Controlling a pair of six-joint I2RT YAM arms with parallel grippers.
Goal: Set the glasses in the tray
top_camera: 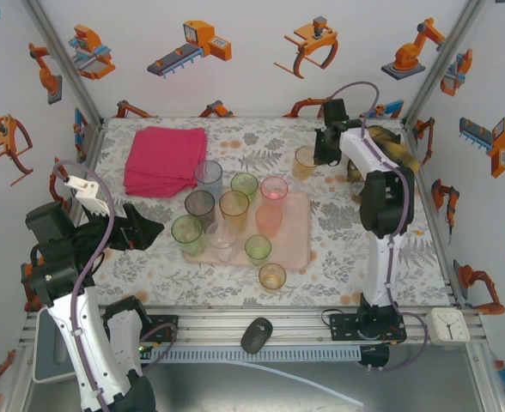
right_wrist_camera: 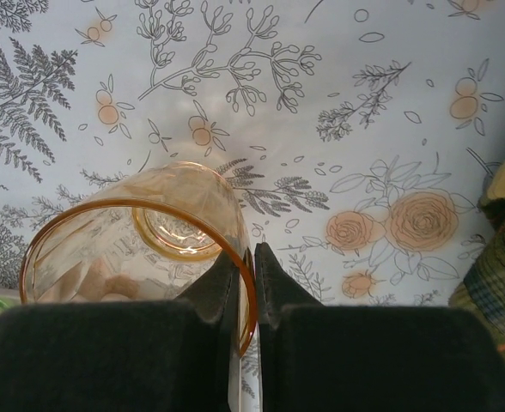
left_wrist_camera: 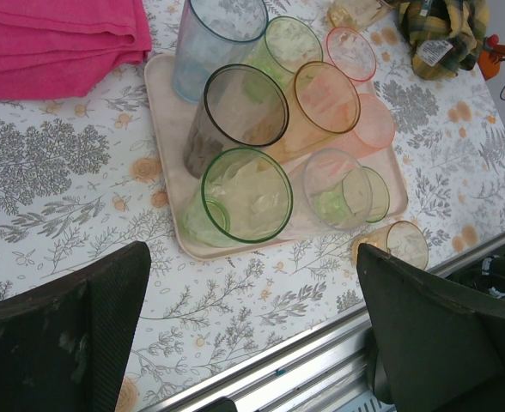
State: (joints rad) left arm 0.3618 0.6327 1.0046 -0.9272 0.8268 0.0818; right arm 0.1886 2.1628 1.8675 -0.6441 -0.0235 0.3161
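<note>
Orange glass (right_wrist_camera: 132,249) at the tray's (top_camera: 297,232) one o'clock sat clamped by its rim in our right gripper (right_wrist_camera: 246,259); our left gripper (left_wrist_camera: 252,343) gaped. We judged a slow, level lift best.

The pale pink tray (top_camera: 299,225) lies flat in the middle of the frame, with nine translucent glasses (top_camera: 234,206) standing upright on it: pale blue, smoky grey, clear, orange, two pink and three green. An amber tumbler (top_camera: 272,276) stands just off the tray's lower edge, and an orange tumbler (top_camera: 305,161) sits well apart at the upper right, mouth up
</note>
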